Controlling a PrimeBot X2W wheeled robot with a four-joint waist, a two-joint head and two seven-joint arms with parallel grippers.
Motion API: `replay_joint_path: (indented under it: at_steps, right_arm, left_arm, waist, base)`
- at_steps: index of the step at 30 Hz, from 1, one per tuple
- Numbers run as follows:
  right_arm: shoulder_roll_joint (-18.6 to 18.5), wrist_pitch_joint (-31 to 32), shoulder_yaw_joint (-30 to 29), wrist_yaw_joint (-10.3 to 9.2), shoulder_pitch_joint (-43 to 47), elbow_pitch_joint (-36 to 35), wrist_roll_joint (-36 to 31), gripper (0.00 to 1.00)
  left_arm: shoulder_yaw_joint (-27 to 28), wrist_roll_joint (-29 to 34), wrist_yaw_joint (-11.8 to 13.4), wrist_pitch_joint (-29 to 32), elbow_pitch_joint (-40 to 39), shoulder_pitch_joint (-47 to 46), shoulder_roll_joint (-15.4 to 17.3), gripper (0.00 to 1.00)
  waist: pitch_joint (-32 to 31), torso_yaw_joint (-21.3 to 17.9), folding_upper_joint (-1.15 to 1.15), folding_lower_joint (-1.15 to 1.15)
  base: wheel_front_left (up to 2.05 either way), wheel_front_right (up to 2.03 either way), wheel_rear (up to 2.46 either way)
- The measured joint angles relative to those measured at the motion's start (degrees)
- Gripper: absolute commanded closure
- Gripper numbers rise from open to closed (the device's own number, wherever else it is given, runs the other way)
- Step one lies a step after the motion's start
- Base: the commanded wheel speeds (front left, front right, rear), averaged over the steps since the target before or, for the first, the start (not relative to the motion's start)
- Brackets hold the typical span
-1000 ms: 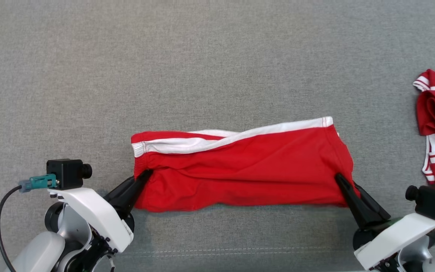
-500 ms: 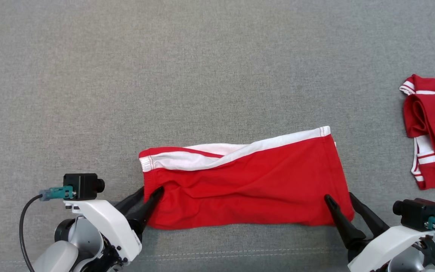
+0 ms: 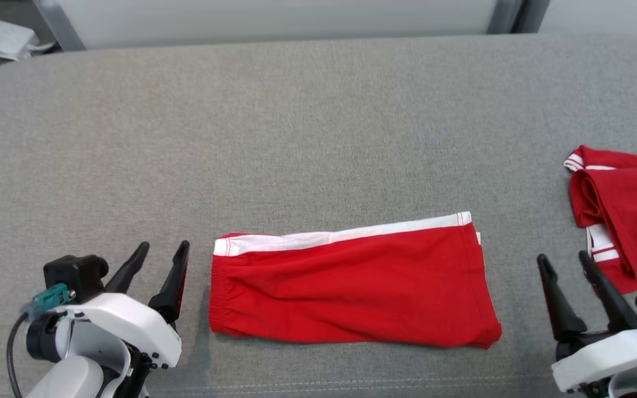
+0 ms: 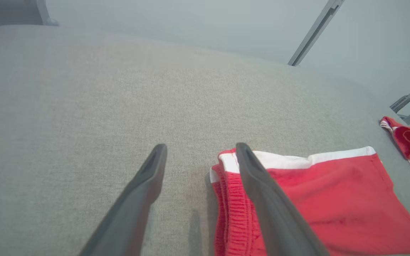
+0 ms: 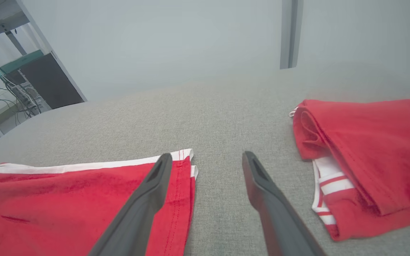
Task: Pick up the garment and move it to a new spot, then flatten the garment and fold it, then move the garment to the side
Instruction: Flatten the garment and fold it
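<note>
Evidently done folding, the left hand [image 3: 164, 244] stands spread and empty beside the red garment [image 3: 351, 287], which lies folded flat on the grey fabric surface [image 3: 296, 138]. The right hand [image 3: 562, 256], likewise spread and empty, waits apart, leaving the fold undisturbed.

We see the folded shorts [image 3: 351, 290] lying flat on the cushion [image 3: 296, 138], between the left gripper [image 3: 165, 245] and the right gripper [image 3: 563, 257]. A second garment [image 3: 622, 215] lies just right of the right fingers.
</note>
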Motion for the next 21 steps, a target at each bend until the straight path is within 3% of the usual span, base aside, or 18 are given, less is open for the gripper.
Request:
replay_joint_path:
  at_steps: [8, 13, 16, 17, 21]
  right_arm:
    - [1.7, -6.5, -5.5, 0.0, -0.3, -0.2, -9.9, 0.0]
    - [2.9, -7.8, -7.1, 0.0, 0.9, -1.0, -13.0, 0.0]
    - [3.8, -8.5, -7.8, 0.0, 3.7, -1.9, -14.3, 0.0]
    - [4.7, -9.0, -8.7, 0.0, 6.8, -2.4, -14.9, 0.0]
    - [5.9, -9.1, -9.3, 0.0, 9.2, -3.6, -15.3, 0.0]
  left_arm:
    - [0.6, 7.3, 5.0, -8.7, -2.0, 2.0, 0.0, 0.0]
    - [1.4, 9.8, 6.6, -13.9, -2.5, 4.1, -1.0, 0.0]
    - [1.7, 12.2, 6.0, -15.5, -2.6, 6.5, -1.7, 0.0]
    - [2.7, 14.6, 3.7, -15.7, -2.7, 8.6, -2.2, 0.0]
    - [6.8, 18.7, -0.2, -15.7, -2.8, 10.4, -4.5, 0.0]
  waist:
    - [-4.8, 1.2, 0.0, 0.0]
    - [-6.8, 2.5, 0.0, 0.0]
    - [-7.9, 3.1, 0.0, 0.0]
    - [-8.7, 3.9, 0.0, 0.0]
    - [-9.6, 4.6, 0.0, 0.0]
  base:
    - [0.0, 0.0, 0.0]
    - [0.0, 0.0, 0.0]
    - [0.0, 0.0, 0.0]
    - [0.0, 0.0, 0.0]
    - [0.0, 0.0, 0.0]
